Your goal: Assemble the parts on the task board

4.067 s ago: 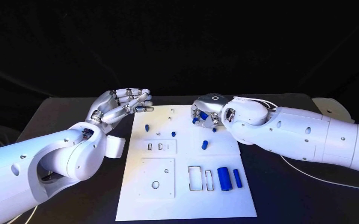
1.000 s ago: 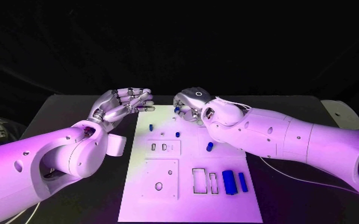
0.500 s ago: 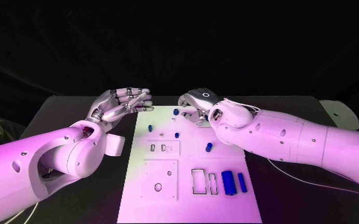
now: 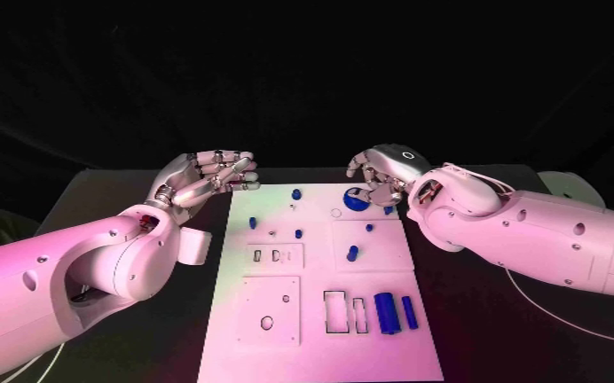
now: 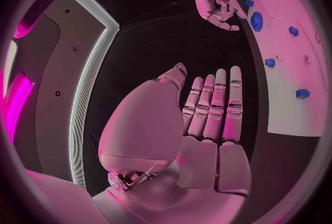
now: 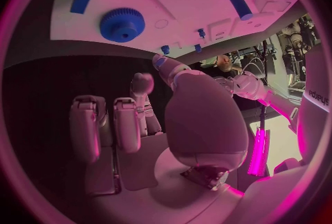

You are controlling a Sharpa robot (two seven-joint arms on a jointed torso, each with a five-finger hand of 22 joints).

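Black table (image 4: 115, 190) and dark backdrop frame everything you are working with, and the white task board (image 4: 320, 330) runs down the middle of it. Starting on the left, your left hand (image 4: 208, 177) hovers off the board's far left corner, fingers straight, side by side and holding nothing; it looks parked there to keep that edge free while the other arm works. On the board, small blue pegs (image 4: 252, 222) stand along the far left part, seemingly seated in their holes, with the empty slots (image 4: 263, 255) nearer you below them. Nearer the middle right, the two rectangular cut-outs (image 4: 334, 310) sit open, and the long blue bars (image 4: 385, 313) lie just beside them, probably staged for those openings. At the far right corner the blue gear (image 4: 356, 198) lies flat on the board. Your right hand (image 4: 388, 175) hangs just beyond that gear, fingers curled loosely and apart, gripping nothing in the right wrist view (image 6: 138, 124); I judge it is clear of the gear, not touching it.
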